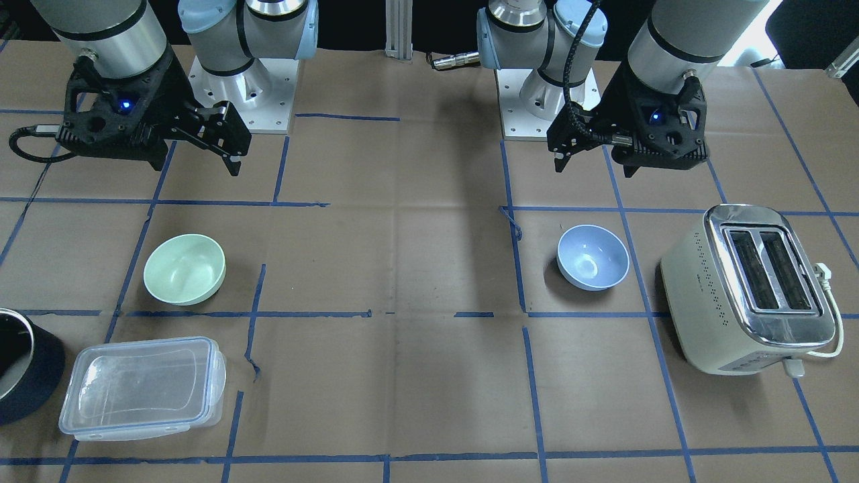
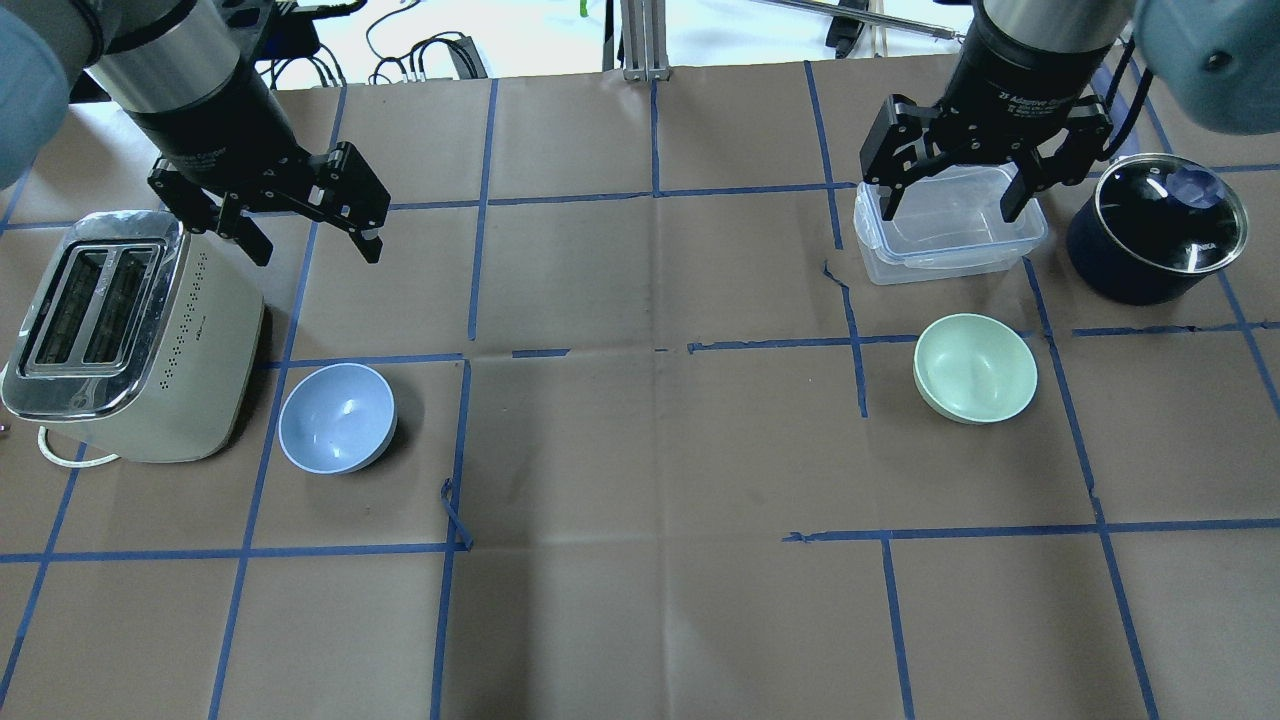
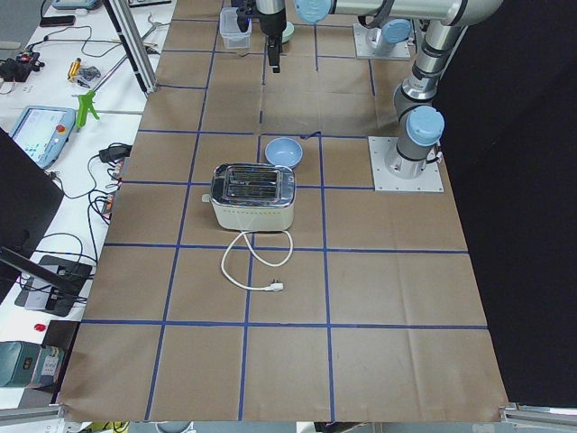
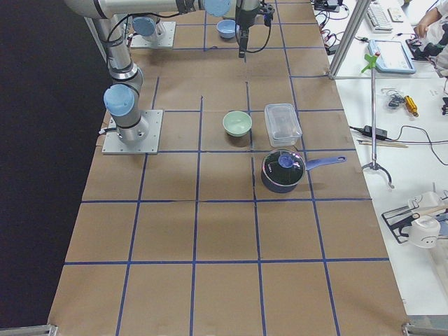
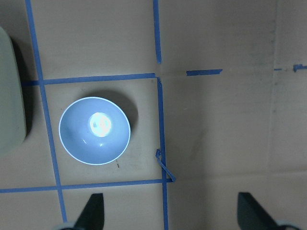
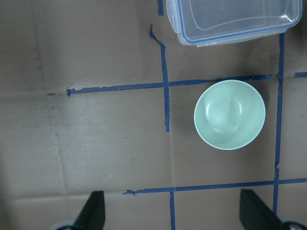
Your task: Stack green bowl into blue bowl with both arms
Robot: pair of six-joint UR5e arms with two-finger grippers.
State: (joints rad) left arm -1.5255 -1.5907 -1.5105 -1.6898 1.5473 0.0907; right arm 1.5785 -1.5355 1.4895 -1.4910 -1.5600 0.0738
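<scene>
Brown-papered table holds a small pale mint-green plastic bowl and a matching round periwinkle-blue bowl well apart, seemingly one per arm, with the left gripper and right gripper hovering nearby, jaws spread

Matte green bowl, chrome-topped toaster

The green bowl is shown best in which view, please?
Right wrist-mounted: the green bowl sits large, seen from above, unobstructed. Overhead and front-facing show it smaller, exterior right tiny, exterior left mostly hidden.
</scene>
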